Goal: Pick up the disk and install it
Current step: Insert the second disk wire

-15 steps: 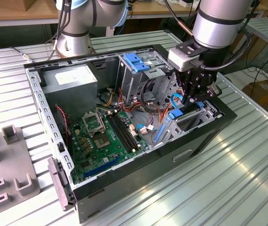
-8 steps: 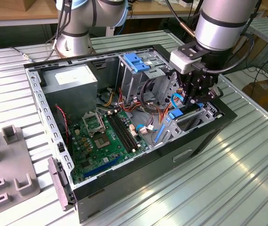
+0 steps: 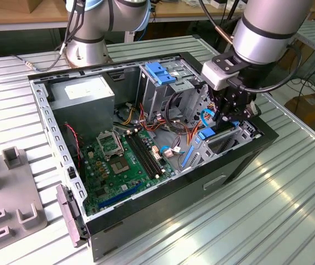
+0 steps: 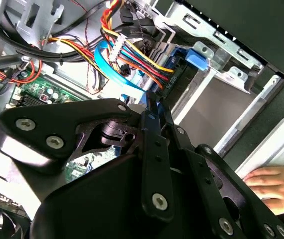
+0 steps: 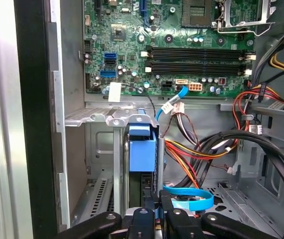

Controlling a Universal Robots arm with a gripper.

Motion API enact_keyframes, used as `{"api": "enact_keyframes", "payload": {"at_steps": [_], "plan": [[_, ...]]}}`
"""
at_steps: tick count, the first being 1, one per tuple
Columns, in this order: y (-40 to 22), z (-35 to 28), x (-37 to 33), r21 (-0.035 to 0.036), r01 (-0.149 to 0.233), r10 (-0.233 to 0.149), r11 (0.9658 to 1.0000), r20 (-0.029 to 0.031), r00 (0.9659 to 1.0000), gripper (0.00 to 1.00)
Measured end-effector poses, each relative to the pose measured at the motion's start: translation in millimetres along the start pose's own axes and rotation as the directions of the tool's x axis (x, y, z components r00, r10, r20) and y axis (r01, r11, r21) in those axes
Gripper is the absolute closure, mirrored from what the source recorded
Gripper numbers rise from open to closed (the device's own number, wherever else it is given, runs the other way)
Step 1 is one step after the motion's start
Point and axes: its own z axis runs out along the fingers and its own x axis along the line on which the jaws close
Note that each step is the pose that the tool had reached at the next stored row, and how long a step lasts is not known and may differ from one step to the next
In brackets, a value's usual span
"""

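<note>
The computer case (image 3: 163, 218) lies on its side on the ribbed metal table (image 3: 290, 210) with its side panel off, so the arm can come down into it from above. The gripper (image 3: 230, 113) is lowered inside the case, over the drive bay at the end farthest from the grey power supply (image 3: 88, 96).

In the first wrist view the disk (image 5: 143, 154) stands on edge in that bay's slot, its blue frame facing the camera, with the motherboard (image 5: 182, 45) beyond it. The two black fingers (image 5: 168, 209) sit close together at the near edge of the disk, almost closed, and appear to pinch its thin frame. A narrow edge grip of this kind would keep the disk upright and lined up with the slot's metal rails as it goes in. The disk looks at least partly seated in the bay.

A blue flat cable (image 5: 194, 199) and a bundle of coloured wires (image 5: 197, 149) lie just beside the disk, close enough to catch.

In the second wrist view a person's hand (image 4: 276, 181) rests near the case's outer wall.
</note>
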Motion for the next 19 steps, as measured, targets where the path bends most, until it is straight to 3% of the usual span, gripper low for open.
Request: {"api": "enact_keyframes", "payload": {"at_steps": [8,14,19], "plan": [[0.2,1.0,3.4,0.0,-0.001,0.001,1.0,0.0085,1.0,0.84],[0.3,1.9,4.4,0.0002,-0.004,0.004,1.0,0.0226,0.9997,0.84],[0.3,1.9,4.9,0.0002,-0.001,0.001,1.0,0.023,0.9997,0.84]]}}
